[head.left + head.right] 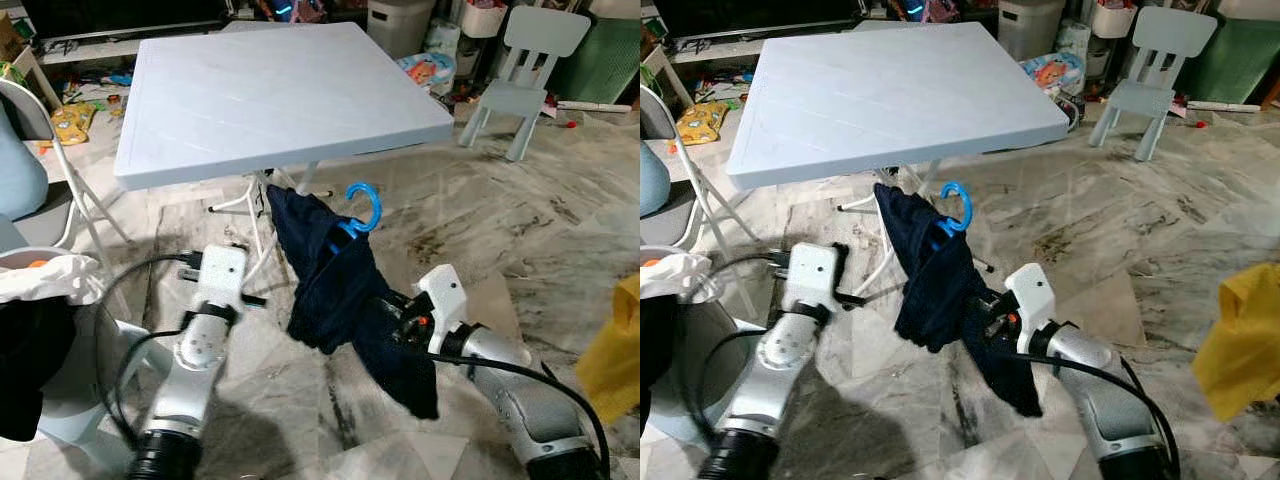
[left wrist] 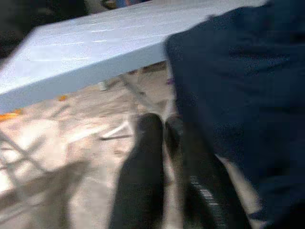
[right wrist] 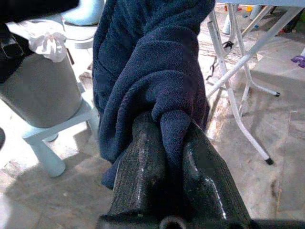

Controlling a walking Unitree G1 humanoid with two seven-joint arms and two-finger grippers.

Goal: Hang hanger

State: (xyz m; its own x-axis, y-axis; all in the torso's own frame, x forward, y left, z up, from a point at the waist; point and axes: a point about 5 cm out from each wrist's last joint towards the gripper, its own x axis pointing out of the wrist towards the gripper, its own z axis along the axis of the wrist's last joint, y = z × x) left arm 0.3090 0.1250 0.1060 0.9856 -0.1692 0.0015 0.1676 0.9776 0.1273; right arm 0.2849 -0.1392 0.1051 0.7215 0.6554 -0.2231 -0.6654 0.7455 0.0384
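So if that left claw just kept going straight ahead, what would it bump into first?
Probably the dark blue garment beside the left gripper; otherwise the pale blue table's edge beyond. Depth is unclear.

We're in a lived-in home, a cluttered family room by the look of it: marble-patterned floor tiles [image 1: 560, 230], a pale blue folding table [image 1: 270, 90] and a small child's chair [image 1: 525, 75]. Toys and colourful packets [image 1: 75, 120] litter the floor behind, with a laundry bin [image 3: 40, 90] holding clothes alongside.
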